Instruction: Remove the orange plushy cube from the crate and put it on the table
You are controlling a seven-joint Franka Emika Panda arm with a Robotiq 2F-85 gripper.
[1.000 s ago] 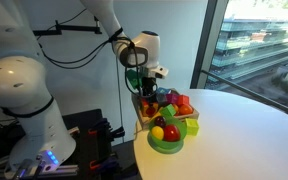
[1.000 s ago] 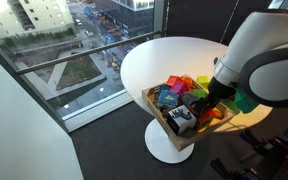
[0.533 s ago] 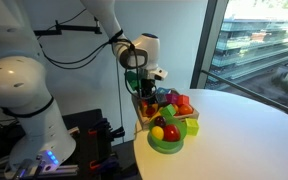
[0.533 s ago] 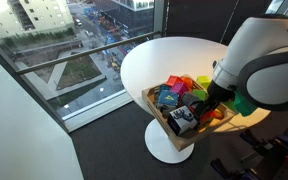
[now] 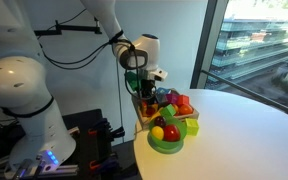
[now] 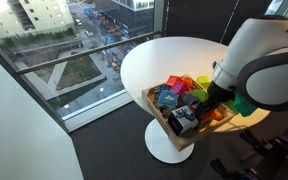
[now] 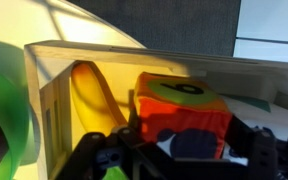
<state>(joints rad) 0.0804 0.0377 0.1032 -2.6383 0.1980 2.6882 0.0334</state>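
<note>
In the wrist view the orange plushy cube (image 7: 179, 112) has a green round patch on top and a dark patch on its near face. It sits inside the light-wood crate (image 7: 134, 58), and my gripper (image 7: 182, 150) is closing with one finger on each side of it, not yet against it. In both exterior views the gripper (image 5: 147, 92) (image 6: 206, 103) reaches down into the crate (image 5: 144, 112) (image 6: 162, 118), which is full of coloured plush toys and stands at the edge of the round white table (image 5: 244, 130) (image 6: 164, 60). The arm partly hides the cube in the exterior views.
A round green bowl (image 5: 166, 145) (image 7: 4, 110) holding a red and a yellow toy stands right beside the crate. A yellow toy (image 7: 89, 95) lies in the crate next to the cube. Windows and a drop to the floor border the table.
</note>
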